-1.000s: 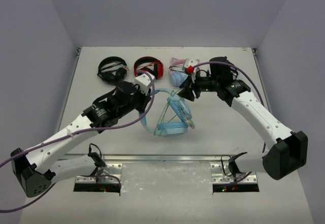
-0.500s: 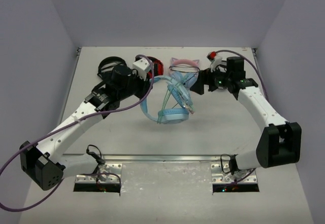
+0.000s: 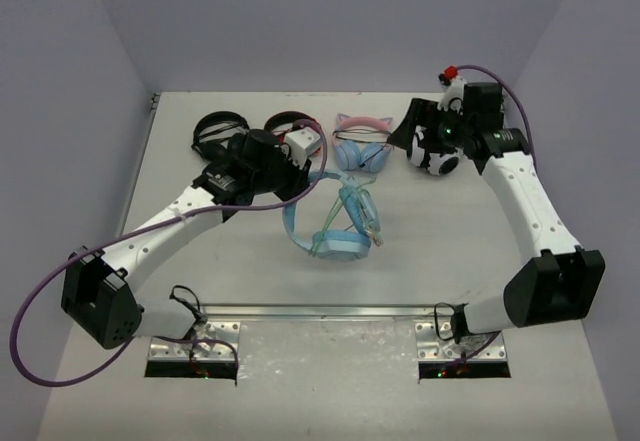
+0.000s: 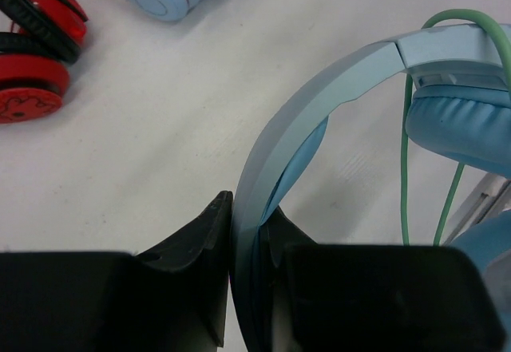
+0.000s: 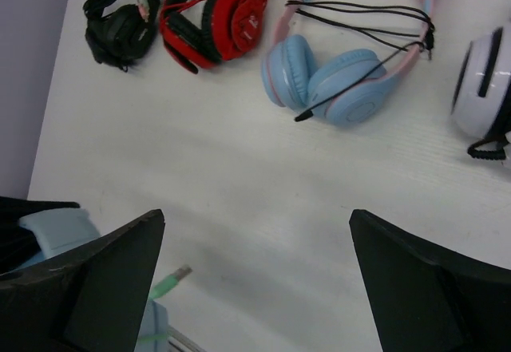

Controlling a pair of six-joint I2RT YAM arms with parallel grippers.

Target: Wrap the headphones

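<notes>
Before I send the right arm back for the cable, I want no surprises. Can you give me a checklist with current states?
1. Left gripper clamped on headband: ok.
2. Right gripper open and empty: ok.
3. Plug in the right wrist view, lying free: ok.
4. Cable fully wound: not ok, the plug end is loose.
5. Cat-ear pair apart from the plug: ok.
6. Cable snagged beneath the headphones: cannot tell.
</notes>
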